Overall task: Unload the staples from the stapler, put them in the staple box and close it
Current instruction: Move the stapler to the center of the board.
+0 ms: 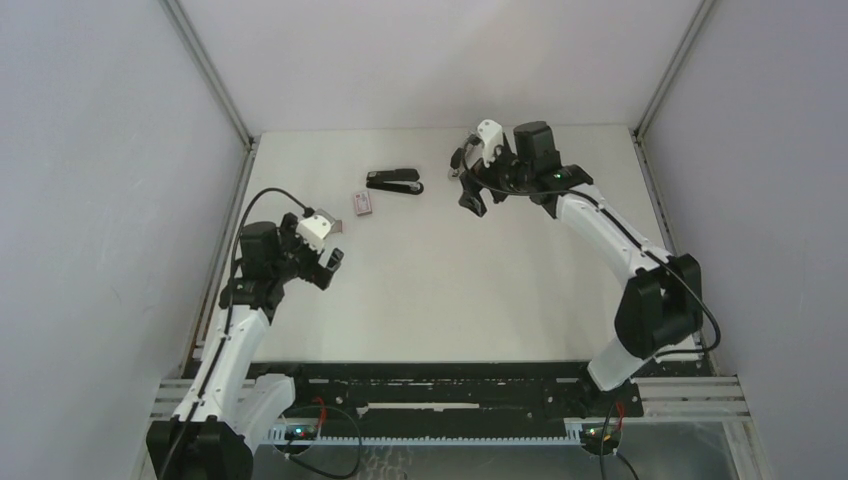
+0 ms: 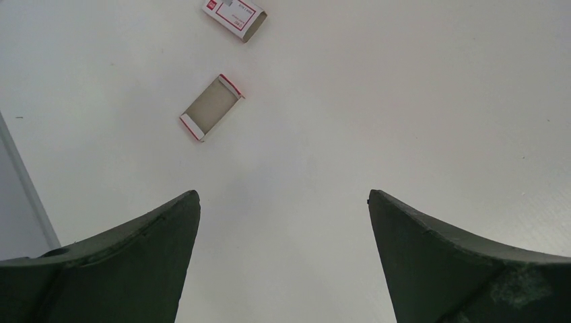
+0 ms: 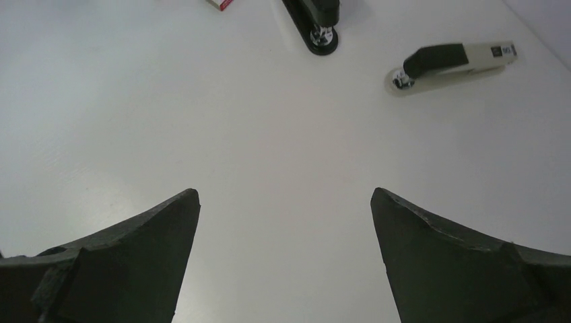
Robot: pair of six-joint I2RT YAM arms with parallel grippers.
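Note:
A black stapler [image 1: 395,181] lies closed at the far middle of the table; its front end shows in the right wrist view [image 3: 316,19]. A second stapler [image 3: 454,59], white with a black nose, lies to its right in that view. No staples show in any view. My right gripper [image 1: 468,192] is open and empty, just right of the black stapler; its jaws [image 3: 285,192] stand wide apart over bare table. My left gripper [image 1: 328,268] is open and empty at the near left, its jaws [image 2: 283,195] wide apart.
A small white-and-red box [image 1: 364,204] lies left of the black stapler, also in the left wrist view [image 2: 234,15]. An empty cardboard tray with red ends [image 2: 211,108] lies near it. A metal rail [image 2: 20,182] runs along the table's left edge.

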